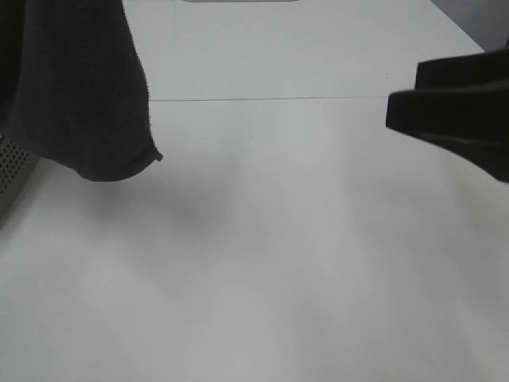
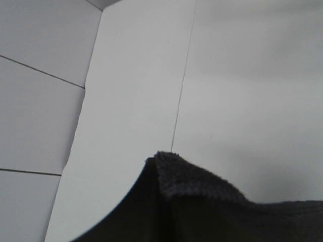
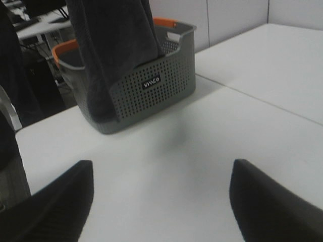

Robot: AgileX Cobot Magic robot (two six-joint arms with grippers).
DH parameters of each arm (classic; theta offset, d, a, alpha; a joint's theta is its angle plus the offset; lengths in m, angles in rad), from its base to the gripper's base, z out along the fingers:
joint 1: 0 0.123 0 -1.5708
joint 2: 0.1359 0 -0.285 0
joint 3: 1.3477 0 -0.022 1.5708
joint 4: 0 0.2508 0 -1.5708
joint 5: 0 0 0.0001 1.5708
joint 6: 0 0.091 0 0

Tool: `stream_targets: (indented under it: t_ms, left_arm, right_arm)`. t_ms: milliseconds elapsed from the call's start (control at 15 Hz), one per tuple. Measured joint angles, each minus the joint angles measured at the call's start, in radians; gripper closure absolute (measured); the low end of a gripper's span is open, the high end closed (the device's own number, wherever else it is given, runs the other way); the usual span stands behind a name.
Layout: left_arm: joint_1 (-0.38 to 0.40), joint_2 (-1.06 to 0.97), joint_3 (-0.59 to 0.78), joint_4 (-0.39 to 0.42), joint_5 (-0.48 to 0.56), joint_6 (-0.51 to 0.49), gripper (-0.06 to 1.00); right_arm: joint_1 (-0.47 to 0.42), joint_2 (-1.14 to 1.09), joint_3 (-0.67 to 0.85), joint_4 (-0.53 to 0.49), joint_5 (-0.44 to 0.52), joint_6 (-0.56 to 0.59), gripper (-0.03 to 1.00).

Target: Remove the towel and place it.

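The dark navy towel (image 1: 79,79) hangs in the air at the far left, its lower corner above the table. In the right wrist view the towel (image 3: 111,45) hangs from above, in front of the grey basket (image 3: 156,85) with orange handles. The basket's perforated wall (image 1: 12,171) shows at the left edge of the high view. In the left wrist view the towel (image 2: 202,212) bunches right at the gripper and hides the fingers. My right gripper (image 3: 160,166) is open and empty, well above the table, facing the basket; it also shows at the right of the high view (image 1: 404,94).
The white table (image 1: 278,239) has a thin seam (image 1: 278,99) across it. Its far right edge (image 1: 465,24) borders grey floor. Beyond the basket there are dark desks and chairs (image 3: 30,30).
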Motion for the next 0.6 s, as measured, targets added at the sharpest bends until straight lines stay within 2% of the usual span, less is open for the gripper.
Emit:
stream_targets:
  t_ms: [133,267,333,467,533,600]
  left_arm:
    - [-0.013,0.0,0.0,-0.053,-0.04,0.01,0.94]
    - [-0.013,0.0,0.0,-0.079,-0.057,0.038,0.94]
    - [-0.013,0.0,0.0,-0.094,-0.069,0.057,0.94]
    - [-0.013,0.0,0.0,-0.116,-0.078,0.075,0.94]
    - [-0.013,0.0,0.0,-0.151,-0.08,0.079,0.94]
    - [-0.013,0.0,0.0,-0.164,-0.08,0.079,0.94]
  right_arm:
    - [0.003,0.157,-0.071,0.106,0.075,-0.123,0.23]
    - [0.045,0.258,-0.139,0.125,0.097,-0.161,0.23]
    - [0.11,0.32,-0.189,0.134,0.085,-0.165,0.23]
    - [0.247,0.418,-0.263,0.135,0.024,-0.166,0.23]
    - [0.346,0.504,-0.317,0.135,-0.075,-0.168,0.23]
    - [0.377,0.549,-0.342,0.133,-0.114,-0.168,0.23]
